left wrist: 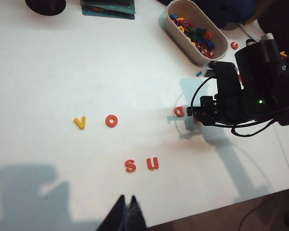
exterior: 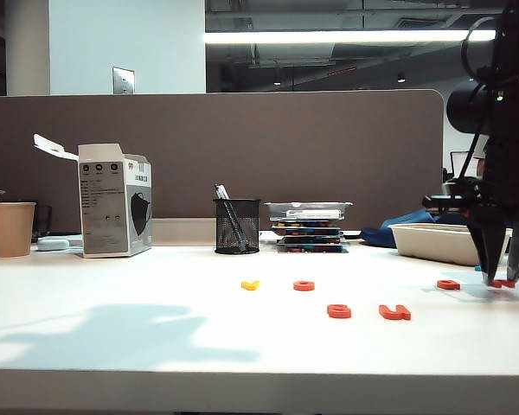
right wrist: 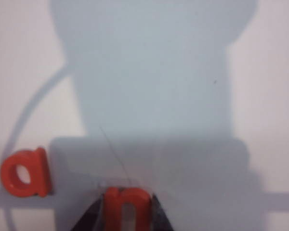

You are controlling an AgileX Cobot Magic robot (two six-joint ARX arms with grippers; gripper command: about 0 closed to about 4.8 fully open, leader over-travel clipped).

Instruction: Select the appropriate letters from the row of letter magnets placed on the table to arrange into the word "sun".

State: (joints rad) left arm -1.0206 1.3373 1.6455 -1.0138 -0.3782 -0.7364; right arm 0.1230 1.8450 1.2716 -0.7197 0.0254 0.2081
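**Inspector:** Now, the right gripper (right wrist: 127, 216). What does its own wrist camera give you?

**Assistant:** Both fingers closed against the sides of the red N (right wrist: 128, 208), low over the table (right wrist: 260, 96). A red A (right wrist: 25, 172) lies just beside it, apart from it. The exterior view shows the same gripper (exterior: 502, 278) down at the table's far right, but the letter there is only a red sliver.

**Inspector:** And the left gripper?

**Assistant:** Only its dark fingertips (left wrist: 126, 216) show, pressed together with nothing between them, near the front edge. The exterior view does not show it.

**Inspector:** The other letters?

**Assistant:** The left wrist view reads them plainly: S (left wrist: 130, 165) and U (left wrist: 153, 163) side by side, forward of the yellow letter (left wrist: 80, 122) and a red O (left wrist: 111, 120). It also looks down into the white tray (left wrist: 183, 41) of mixed letters. From the exterior view the tray's contents are hidden and the letters' shapes are hard to read.
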